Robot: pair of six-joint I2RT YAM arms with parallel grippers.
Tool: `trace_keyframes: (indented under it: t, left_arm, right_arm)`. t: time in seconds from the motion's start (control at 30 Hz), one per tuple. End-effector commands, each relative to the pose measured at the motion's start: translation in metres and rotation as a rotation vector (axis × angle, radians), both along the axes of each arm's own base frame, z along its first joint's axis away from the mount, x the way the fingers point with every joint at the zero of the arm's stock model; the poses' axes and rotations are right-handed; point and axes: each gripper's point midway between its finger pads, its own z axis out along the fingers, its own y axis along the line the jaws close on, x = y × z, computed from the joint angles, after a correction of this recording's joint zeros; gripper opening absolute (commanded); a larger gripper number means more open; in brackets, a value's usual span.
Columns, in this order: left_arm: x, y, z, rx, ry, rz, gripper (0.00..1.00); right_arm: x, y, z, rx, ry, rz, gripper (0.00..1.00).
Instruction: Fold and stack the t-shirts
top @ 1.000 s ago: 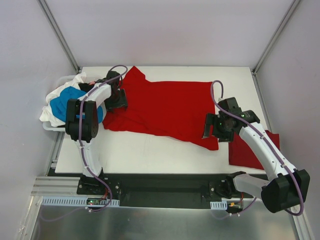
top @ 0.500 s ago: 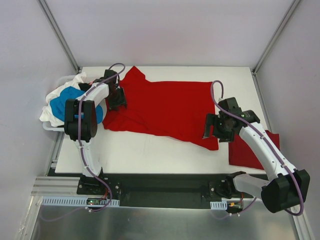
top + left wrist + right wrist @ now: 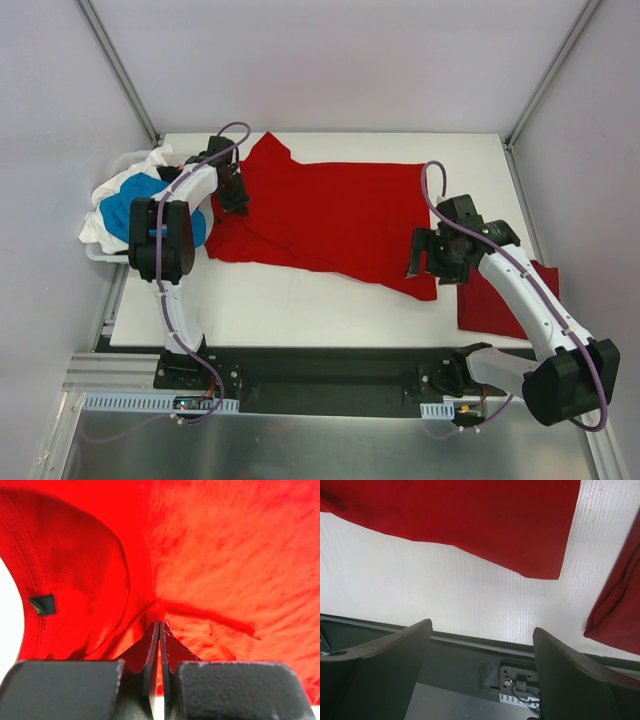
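Observation:
A red t-shirt (image 3: 330,220) lies spread across the white table (image 3: 300,300). At its left end, near the collar, my left gripper (image 3: 232,190) is shut on a pinch of the red cloth (image 3: 159,611). In the left wrist view the collar opening with a small dark label (image 3: 42,605) shows to the left of the pinch. My right gripper (image 3: 428,262) hovers open over the shirt's lower right corner (image 3: 540,565), with nothing between its fingers. A folded red t-shirt (image 3: 500,300) lies at the right. A heap of white and blue t-shirts (image 3: 125,205) sits at the left edge.
Grey walls with metal posts close in the table at the back and both sides. The black mounting rail (image 3: 330,380) with both arm bases runs along the near edge. The heap at the left hangs partly past the table's edge.
My left gripper has closed onto the red cloth near the collar and shifted slightly towards the back. The right arm has not moved.

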Motion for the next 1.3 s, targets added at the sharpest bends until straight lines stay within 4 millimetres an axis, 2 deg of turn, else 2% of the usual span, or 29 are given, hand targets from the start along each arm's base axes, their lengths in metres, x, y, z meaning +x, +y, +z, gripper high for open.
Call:
trace_keyframes:
  t: [0.0,0.17,0.3,0.47,0.67,0.9,1.0,1.2,1.27]
  left_arm:
    - [-0.006,0.002,0.003,0.011,0.000,-0.011,0.00]
    - [-0.006,0.003,0.019,0.020,-0.039,0.001,0.00]
    - [0.001,0.004,0.058,0.043,-0.139,0.001,0.00]
    - [-0.006,0.007,0.087,0.045,-0.188,0.025,0.00]
    - [-0.018,0.012,0.095,0.064,-0.198,0.040,0.00]
    - [-0.020,0.010,0.099,0.061,-0.204,0.050,0.00]
    - [-0.021,0.008,0.100,0.066,-0.203,0.045,0.00]
    - [-0.027,0.006,0.094,0.074,-0.187,0.041,0.00]
    - [-0.029,0.004,0.095,0.072,-0.187,0.039,0.00]
  right_arm:
    - [0.004,0.000,0.011,-0.006,-0.027,0.017,0.86]
    - [0.005,0.000,0.011,-0.007,-0.031,0.021,0.86]
    - [0.007,0.003,0.009,0.004,-0.026,0.024,0.86]
    - [0.011,0.007,0.008,0.020,-0.030,0.026,0.86]
    - [0.012,0.008,-0.001,0.014,0.004,0.037,0.86]
    - [0.011,0.009,-0.017,-0.007,0.066,0.052,0.86]
    - [0.003,0.006,-0.028,-0.017,0.127,0.048,0.86]
    - [-0.014,-0.009,-0.046,-0.014,0.172,-0.001,0.87]
    - [-0.012,-0.019,-0.051,0.013,0.157,-0.057,0.87]
